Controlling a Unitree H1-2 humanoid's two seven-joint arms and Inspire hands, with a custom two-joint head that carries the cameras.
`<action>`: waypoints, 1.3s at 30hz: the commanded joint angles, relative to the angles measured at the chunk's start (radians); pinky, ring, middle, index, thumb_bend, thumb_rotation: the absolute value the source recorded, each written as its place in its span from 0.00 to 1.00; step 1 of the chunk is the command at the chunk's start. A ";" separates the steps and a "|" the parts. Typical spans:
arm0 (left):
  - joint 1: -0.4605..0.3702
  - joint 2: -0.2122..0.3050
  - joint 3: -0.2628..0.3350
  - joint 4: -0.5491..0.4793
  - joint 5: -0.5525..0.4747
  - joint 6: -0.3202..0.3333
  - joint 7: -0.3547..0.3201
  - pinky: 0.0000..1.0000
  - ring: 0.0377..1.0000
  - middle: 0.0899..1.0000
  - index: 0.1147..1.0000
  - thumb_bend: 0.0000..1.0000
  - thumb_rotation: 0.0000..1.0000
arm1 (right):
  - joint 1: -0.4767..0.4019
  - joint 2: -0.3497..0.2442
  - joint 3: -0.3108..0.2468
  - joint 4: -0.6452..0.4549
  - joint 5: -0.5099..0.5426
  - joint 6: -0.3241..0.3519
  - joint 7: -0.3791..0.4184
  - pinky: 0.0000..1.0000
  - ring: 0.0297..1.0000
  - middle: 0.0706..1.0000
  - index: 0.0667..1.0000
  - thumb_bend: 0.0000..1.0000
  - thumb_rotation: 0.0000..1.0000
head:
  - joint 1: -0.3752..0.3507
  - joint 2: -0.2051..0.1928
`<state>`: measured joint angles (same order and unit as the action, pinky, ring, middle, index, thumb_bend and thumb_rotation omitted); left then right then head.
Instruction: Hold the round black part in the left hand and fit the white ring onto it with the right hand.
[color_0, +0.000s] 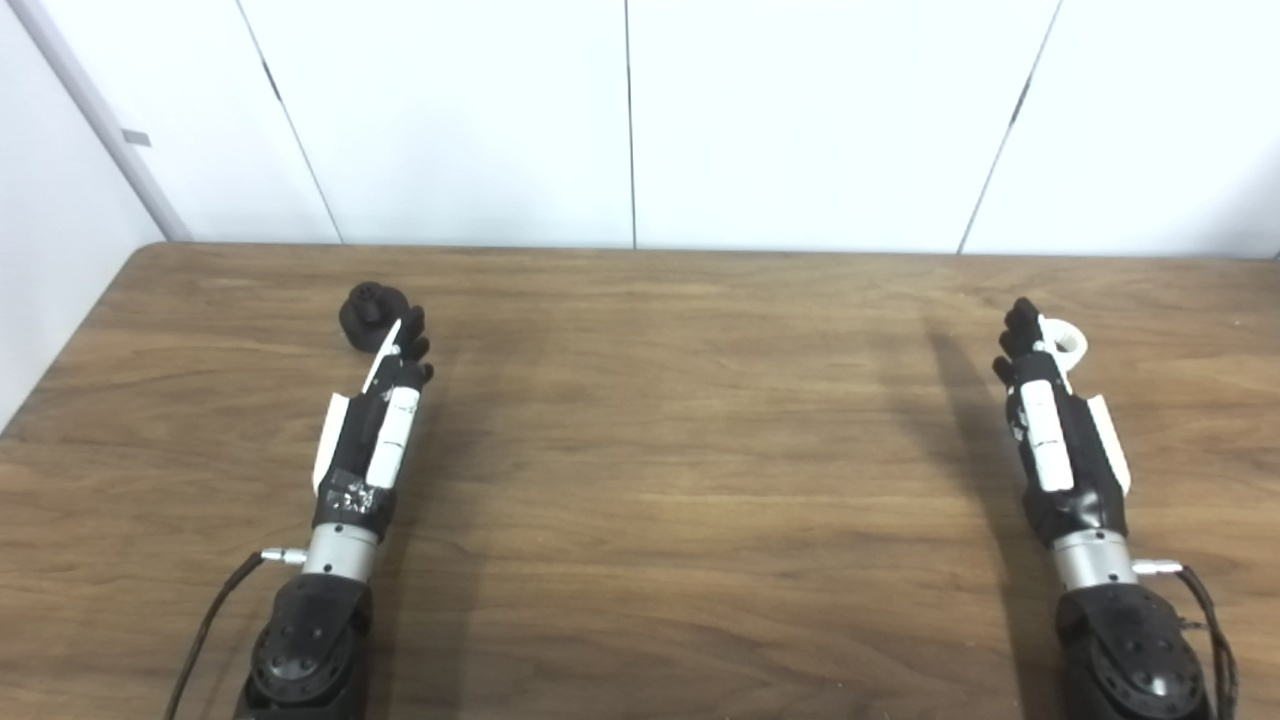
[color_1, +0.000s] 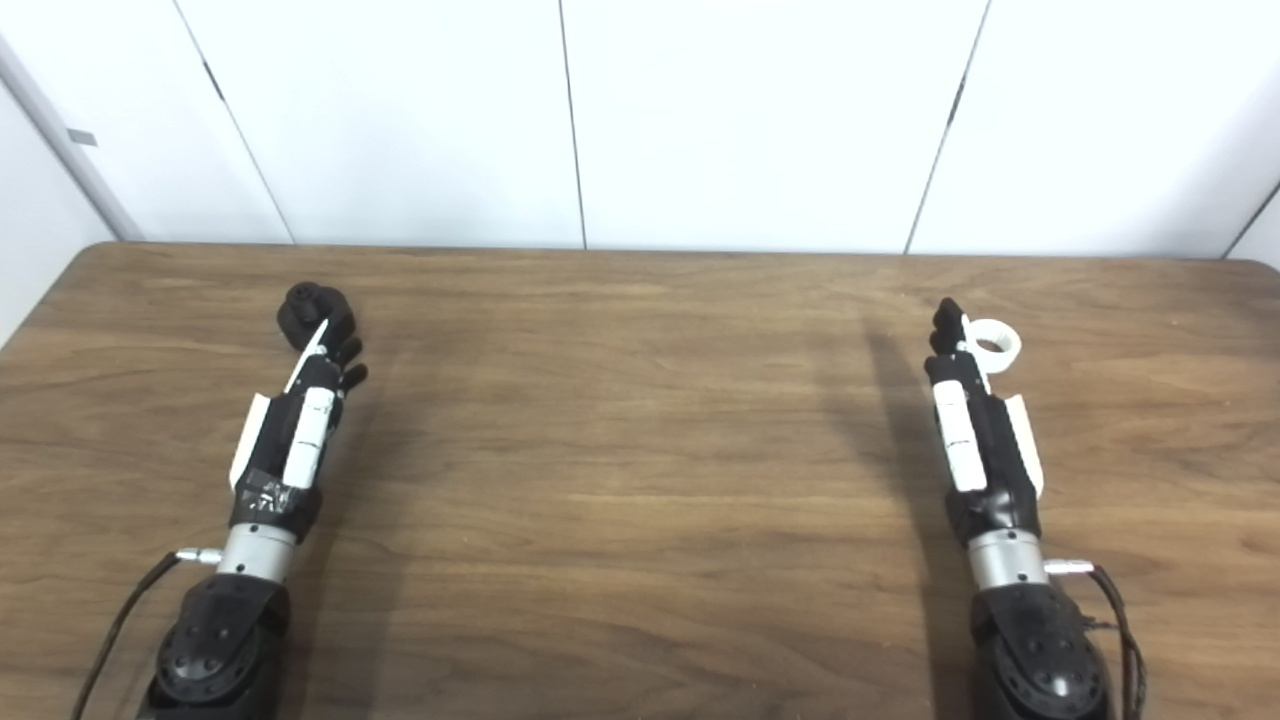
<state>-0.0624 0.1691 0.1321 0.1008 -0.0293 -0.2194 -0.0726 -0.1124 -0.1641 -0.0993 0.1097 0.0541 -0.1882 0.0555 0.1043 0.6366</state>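
The round black part (color_0: 368, 313) rests on the wooden table (color_0: 680, 450) at the far left, with a small knob on top. My left hand (color_0: 384, 405) lies just behind it, fingers curled in, fingertips beside the part's right edge and holding nothing. The white ring (color_0: 1066, 343) lies flat on the table at the far right. My right hand (color_0: 1047, 415) stretches toward it, open, with its fingertips just left of the ring. I cannot tell if either hand touches its object. In the right eye view the part (color_1: 305, 308) and ring (color_1: 995, 343) show the same way.
White wall panels (color_0: 630, 120) stand behind the table's far edge. The table's left edge runs diagonally near my left arm. Cables trail from both wrists toward the bottom of the picture.
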 joint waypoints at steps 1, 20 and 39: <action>0.031 -0.013 -0.005 0.067 -0.002 -0.046 0.012 0.95 0.98 0.99 0.98 0.65 0.91 | 0.035 0.007 0.006 0.061 0.007 -0.041 0.008 0.98 1.00 1.00 1.00 0.33 0.95 | -0.003 -0.002; 0.024 -0.010 -0.003 0.100 0.150 -0.127 0.126 0.83 0.89 0.91 0.91 0.61 0.63 | 0.040 0.011 0.009 0.070 0.019 -0.048 0.022 0.99 1.00 1.00 1.00 0.31 0.92 | 0.039 -0.051; -0.080 0.180 -0.230 0.254 0.570 -0.250 0.821 0.79 0.84 0.87 0.90 0.86 0.11 | 0.038 0.008 -0.005 0.114 0.042 -0.072 0.033 1.00 1.00 1.00 1.00 0.32 0.90 | 0.136 -0.105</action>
<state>-0.1829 0.3462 -0.0773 0.2830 0.4854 -0.4445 0.6723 -0.1298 -0.1647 -0.1017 0.1423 0.0826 -0.2403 0.0840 0.2393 0.5308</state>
